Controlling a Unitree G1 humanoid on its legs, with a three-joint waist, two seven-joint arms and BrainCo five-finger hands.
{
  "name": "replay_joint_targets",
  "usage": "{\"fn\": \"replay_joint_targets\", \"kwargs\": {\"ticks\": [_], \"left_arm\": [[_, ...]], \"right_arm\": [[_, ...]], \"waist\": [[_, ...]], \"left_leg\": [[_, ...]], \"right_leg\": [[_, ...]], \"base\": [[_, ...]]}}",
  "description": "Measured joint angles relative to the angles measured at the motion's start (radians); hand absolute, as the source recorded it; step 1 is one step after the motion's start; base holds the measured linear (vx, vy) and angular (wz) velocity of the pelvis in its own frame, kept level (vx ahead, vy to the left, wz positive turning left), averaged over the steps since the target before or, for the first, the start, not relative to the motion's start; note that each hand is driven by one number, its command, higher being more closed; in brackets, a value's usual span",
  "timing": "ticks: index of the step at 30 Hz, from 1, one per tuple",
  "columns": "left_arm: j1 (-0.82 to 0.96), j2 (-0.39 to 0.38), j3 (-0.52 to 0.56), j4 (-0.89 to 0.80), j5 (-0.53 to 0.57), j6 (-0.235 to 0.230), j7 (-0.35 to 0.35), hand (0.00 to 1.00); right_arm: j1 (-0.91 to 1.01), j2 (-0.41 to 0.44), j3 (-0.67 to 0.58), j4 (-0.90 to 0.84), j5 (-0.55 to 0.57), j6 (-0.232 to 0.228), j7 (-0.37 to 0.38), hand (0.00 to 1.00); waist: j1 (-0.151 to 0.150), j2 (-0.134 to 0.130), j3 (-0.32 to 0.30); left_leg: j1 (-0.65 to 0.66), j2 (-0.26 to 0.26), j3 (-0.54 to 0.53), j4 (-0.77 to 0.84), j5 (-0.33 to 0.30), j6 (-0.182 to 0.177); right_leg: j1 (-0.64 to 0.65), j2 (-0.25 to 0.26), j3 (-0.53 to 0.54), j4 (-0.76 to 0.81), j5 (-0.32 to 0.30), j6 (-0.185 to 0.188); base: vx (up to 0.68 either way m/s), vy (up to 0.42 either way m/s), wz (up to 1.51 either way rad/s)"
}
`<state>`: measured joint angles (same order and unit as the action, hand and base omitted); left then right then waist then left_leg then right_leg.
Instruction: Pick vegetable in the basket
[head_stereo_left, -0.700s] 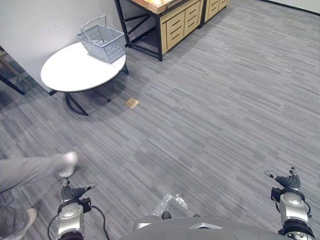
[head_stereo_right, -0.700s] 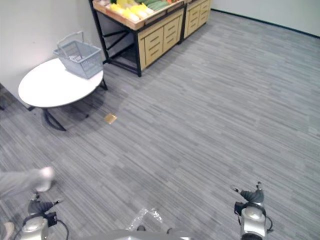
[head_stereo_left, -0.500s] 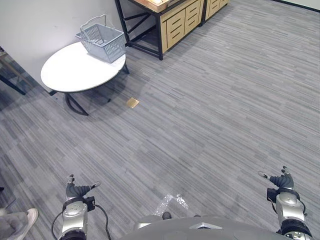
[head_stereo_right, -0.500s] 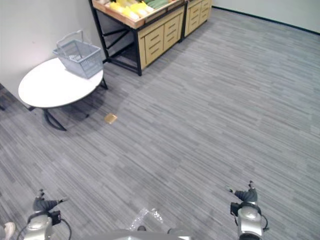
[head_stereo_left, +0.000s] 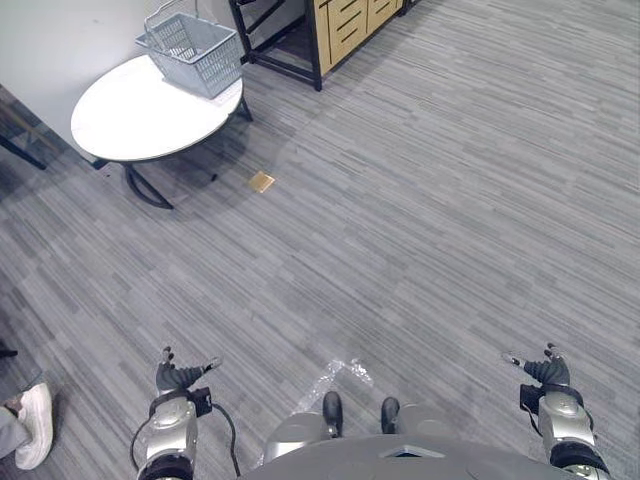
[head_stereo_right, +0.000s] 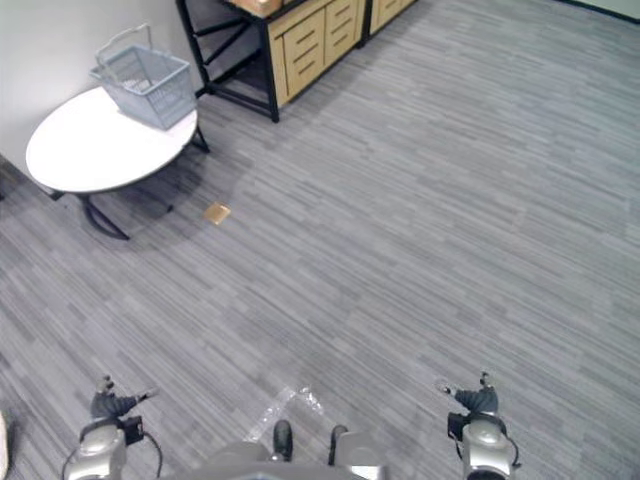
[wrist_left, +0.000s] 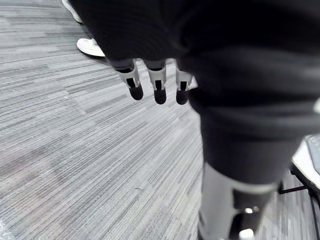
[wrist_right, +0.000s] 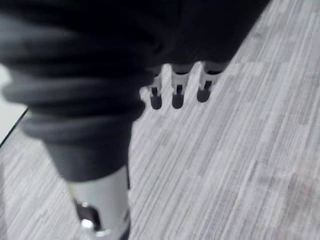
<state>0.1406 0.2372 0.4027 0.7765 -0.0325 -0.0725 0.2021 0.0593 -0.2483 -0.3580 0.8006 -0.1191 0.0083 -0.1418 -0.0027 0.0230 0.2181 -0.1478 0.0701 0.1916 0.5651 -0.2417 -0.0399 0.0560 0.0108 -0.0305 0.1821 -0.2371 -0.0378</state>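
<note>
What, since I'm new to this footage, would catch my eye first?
A grey basket stands on a round white table at the far left, with a wooden drawer cabinet just beyond it. Striped grey floor spreads between that and the robot, whose left hand and right hand hang open near the bottom corners, holding nothing.

No text, label, number or sign is legible anywhere here.

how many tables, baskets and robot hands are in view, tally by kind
tables: 1, the white round table
baskets: 1, the grey basket standing on it
robot hands: 2, left hand and right hand, both open
total: 4
</note>
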Motion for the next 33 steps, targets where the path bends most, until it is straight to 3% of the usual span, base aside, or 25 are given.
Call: {"fn": "replay_joint_targets", "kwargs": {"ticks": [2, 3, 5, 6, 8, 9, 10, 11, 12, 15, 16, 17, 18, 20, 22, 23, 24, 25, 26, 28, 30, 31, 32, 33], "left_arm": [[0.021, -0.012, 0.004, -0.039, -0.018, 0.000, 0.001, 0.00], [0.027, -0.025, 0.000, -0.052, -0.029, 0.000, 0.001, 0.00], [0.023, -0.031, -0.003, -0.053, -0.035, 0.000, 0.001, 0.00], [0.017, -0.032, -0.002, -0.050, -0.035, 0.000, 0.001, 0.00], [0.010, -0.032, -0.002, -0.046, -0.036, 0.000, 0.001, 0.00], [0.004, -0.029, -0.002, -0.045, -0.036, 0.000, 0.001, 0.00], [0.004, -0.022, -0.001, -0.042, -0.035, -0.001, 0.002, 0.00], [-0.010, -0.017, -0.002, -0.038, -0.035, -0.002, 0.003, 0.00], [-0.020, -0.017, -0.002, -0.038, -0.034, -0.003, 0.003, 0.00], [-0.009, -0.018, -0.002, -0.046, -0.031, -0.003, 0.001, 0.00], [0.006, -0.016, -0.007, -0.048, -0.029, -0.004, 0.001, 0.00], [0.010, -0.012, -0.011, -0.048, -0.026, -0.004, 0.001, 0.00], [0.019, -0.003, -0.024, -0.049, -0.022, -0.004, 0.001, 0.00], [0.033, 0.011, -0.051, -0.051, -0.021, -0.002, 0.000, 0.00], [0.049, 0.012, -0.069, -0.059, -0.017, -0.001, 0.001, 0.00], [0.040, 0.013, -0.084, -0.067, -0.014, 0.000, 0.001, 0.00], [0.032, 0.021, -0.109, -0.070, -0.013, 0.000, 0.001, 0.00], [0.027, 0.025, -0.122, -0.070, -0.012, 0.000, 0.001, 0.00], [0.013, 0.027, -0.144, -0.070, -0.007, 0.001, 0.001, 0.00], [-0.009, 0.028, -0.175, -0.069, 0.024, 0.001, -0.001, 0.00], [-0.022, 0.028, -0.197, -0.066, 0.059, 0.000, 0.000, 0.00], [-0.020, 0.027, -0.198, -0.066, 0.065, -0.001, -0.001, 0.00], [-0.012, 0.022, -0.198, -0.061, 0.066, -0.001, -0.001, 0.00], [-0.014, 0.003, -0.220, -0.036, 0.073, -0.001, -0.002, 0.00]], "right_arm": [[0.023, -0.010, 0.024, -0.038, 0.010, 0.001, 0.000, 0.00], [0.025, -0.012, 0.028, -0.066, 0.018, 0.001, -0.001, 0.00], [0.011, -0.029, 0.045, -0.074, 0.019, 0.000, 0.000, 0.00], [-0.013, -0.052, 0.050, -0.067, 0.019, -0.001, 0.000, 0.00], [-0.038, -0.079, 0.051, -0.050, 0.020, -0.001, 0.000, 0.00], [-0.054, -0.104, 0.055, -0.034, 0.019, -0.001, -0.001, 0.00], [-0.066, -0.120, 0.079, -0.031, 0.018, -0.001, -0.003, 0.00], [-0.082, -0.123, 0.097, -0.031, 0.018, -0.001, -0.003, 0.00], [-0.118, -0.126, 0.134, -0.042, 0.001, -0.004, -0.001, 0.00], [-0.144, -0.125, 0.183, -0.120, -0.087, -0.013, -0.002, 0.00], [-0.146, -0.126, 0.216, -0.161, -0.140, -0.028, -0.013, 0.00], [-0.147, -0.125, 0.230, -0.171, -0.162, -0.031, -0.018, 0.00], [-0.144, -0.125, 0.261, -0.184, -0.187, -0.032, -0.020, 0.00], [-0.149, -0.126, 0.305, -0.216, -0.235, -0.032, -0.021, 0.00], [-0.149, -0.132, 0.340, -0.279, -0.308, -0.036, -0.024, 0.00], [-0.150, -0.158, 0.368, -0.317, -0.355, -0.040, -0.024, 0.00], [-0.150, -0.188, 0.375, -0.353, -0.386, -0.046, -0.023, 0.00], [-0.151, -0.202, 0.373, -0.371, -0.393, -0.048, -0.024, 0.00], [-0.155, -0.234, 0.369, -0.403, -0.407, -0.048, -0.029, 0.00], [-0.206, -0.266, 0.356, -0.413, -0.415, -0.048, -0.035, 0.00], [-0.300, -0.293, 0.354, -0.412, -0.429, -0.045, -0.071, 0.00], [-0.318, -0.297, 0.354, -0.413, -0.443, -0.045, -0.082, 0.00], [-0.335, -0.308, 0.354, -0.417, -0.456, -0.045, -0.097, 0.00], [-0.352, -0.325, 0.351, -0.428, -0.468, -0.036, -0.109, 0.00]], "waist": [[0.029, -0.004, 0.015], [0.046, -0.002, 0.021], [0.050, -0.006, 0.020], [0.057, -0.007, 0.021], [0.059, -0.003, 0.021], [0.066, 0.004, 0.022], [0.078, 0.001, 0.017], [0.077, -0.010, 0.022], [0.074, -0.018, 0.022], [0.088, -0.045, 0.018], [0.098, -0.067, 0.009], [0.100, -0.076, 0.005], [0.093, -0.095, -0.003], [0.075, -0.104, -0.007], [0.064, -0.086, -0.006], [0.060, -0.088, -0.011], [0.050, -0.074, -0.008], [0.042, -0.073, -0.009], [0.024, -0.071, -0.009], [0.009, -0.058, -0.002], [0.015, -0.064, 0.000], [0.016, -0.067, -0.002], [0.015, -0.077, -0.010], [0.019, -0.035, -0.018]], "left_leg": [[-0.085, 0.045, 0.016, 0.214, 0.016, -0.011], [-0.139, 0.079, 0.024, 0.288, -0.007, -0.011], [-0.181, 0.091, 0.032, 0.212, -0.012, -0.019], [-0.207, 0.088, 0.055, 0.046, 0.010, -0.018], [-0.220, 0.083, 0.094, -0.173, 0.108, -0.019], [-0.217, 0.091, 0.140, -0.310, 0.225, -0.015], [-0.205, 0.082, 0.215, -0.307, 0.307, 0.044], [-0.214, 0.068, 0.217, -0.281, 0.269, 0.069], [-0.244, 0.069, 0.217, -0.188, 0.205, 0.107], [-0.204, 0.061, 0.235, -0.080, 0.078, 0.134], [-0.136, 0.032, 0.233, -0.082, 0.027, 0.132], [-0.106, 0.013, 0.222, -0.094, 0.012, 0.132], [-0.044, -0.024, 0.185, -0.133, -0.007, 0.138], [0.056, -0.063, 0.125, -0.202, -0.020, 0.148], [0.161, -0.082, 0.065, -0.292, -0.007, 0.133], [0.218, -0.088, 0.010, -0.346, -0.002, 0.125], [0.257, -0.087, -0.050, -0.386, 0.002, 0.120], [0.273, -0.085, -0.082, -0.398, 0.002, 0.119], [0.296, -0.074, -0.147, -0.419, -0.002, 0.110], [0.327, -0.037, -0.216, -0.434, -0.024, 0.076], [0.392, 0.005, -0.228, -0.459, -0.060, 0.016], [0.416, 0.014, -0.228, -0.464, -0.074, -0.006], [0.449, 0.023, -0.231, -0.461, -0.100, -0.033], [0.464, 0.076, -0.231, -0.436, -0.104, -0.045]], "right_leg": [[0.034, 0.008, 0.021, 0.006, -0.010, -0.017], [0.061, 0.000, 0.028, 0.005, -0.026, -0.019], [0.069, -0.021, 0.035, -0.002, -0.042, -0.002], [0.082, -0.056, 0.043, -0.014, -0.053, 0.017], [0.100, -0.093, 0.041, -0.036, -0.067, 0.050], [0.128, -0.119, 0.041, -0.064, -0.081, 0.079], [0.151, -0.151, 0.042, -0.080, -0.090, 0.092], [0.151, -0.167, 0.042, -0.079, -0.084, 0.088], [0.147, -0.182, 0.044, -0.066, -0.028, 0.110], [0.146, -0.215, 0.047, 0.085, 0.010, 0.178], [0.106, -0.234, 0.056, 0.273, 0.068, 0.277], [0.078, -0.237, 0.070, 0.366, 0.112, 0.293], [0.017, -0.233, 0.099, 0.555, 0.232, 0.305], [-0.092, -0.220, 0.084, 0.831, 0.218, 0.296], [-0.194, -0.222, 0.000, 0.945, 0.144, 0.226], [-0.256, -0.221, -0.051, 0.932, 0.099, 0.154], [-0.313, -0.217, -0.089, 0.857, 0.049, 0.126], [-0.336, -0.213, -0.098, 0.795, 0.032, 0.125], [-0.376, -0.200, -0.089, 0.636, 0.023, 0.117], [-0.409, -0.191, -0.085, 0.324, 0.071, 0.127], [-0.428, -0.206, -0.085, -0.010, 0.188, 0.143], [-0.430, -0.215, -0.084, -0.029, 0.188, 0.141], [-0.429, -0.220, -0.076, -0.015, 0.238, 0.157], [-0.430, -0.187, -0.068, 0.057, 0.321, 0.155]], "base": [[0.12, 0.056, -0.33], [0.24, 0.138, -0.31], [0.27, 0.171, -0.12], [0.27, 0.177, -0.08], [0.41, 0.312, -0.05], [0.59, 0.446, -0.03], [0.52, 0.373, 0.00], [0.63, 0.443, 0.02], [0.40, 0.289, 0.01], [0.53, 0.351, 0.00], [0.39, 0.243, 0.14], [0.49, 0.269, 0.53], [0.39, 0.173, 0.67], [0.49, 0.124, 1.01], [0.45, 0.054, 1.04], [0.56, -0.027, 1.25], [0.47, -0.080, 1.41], [0.59, -0.166, 1.68], [0.51, -0.227, 1.66], [0.52, -0.286, 1.36], [0.57, -0.382, 0.78], [0.63, -0.444, 0.72], [0.66, -0.443, 0.70], [0.67, -0.444, 0.74]]}}
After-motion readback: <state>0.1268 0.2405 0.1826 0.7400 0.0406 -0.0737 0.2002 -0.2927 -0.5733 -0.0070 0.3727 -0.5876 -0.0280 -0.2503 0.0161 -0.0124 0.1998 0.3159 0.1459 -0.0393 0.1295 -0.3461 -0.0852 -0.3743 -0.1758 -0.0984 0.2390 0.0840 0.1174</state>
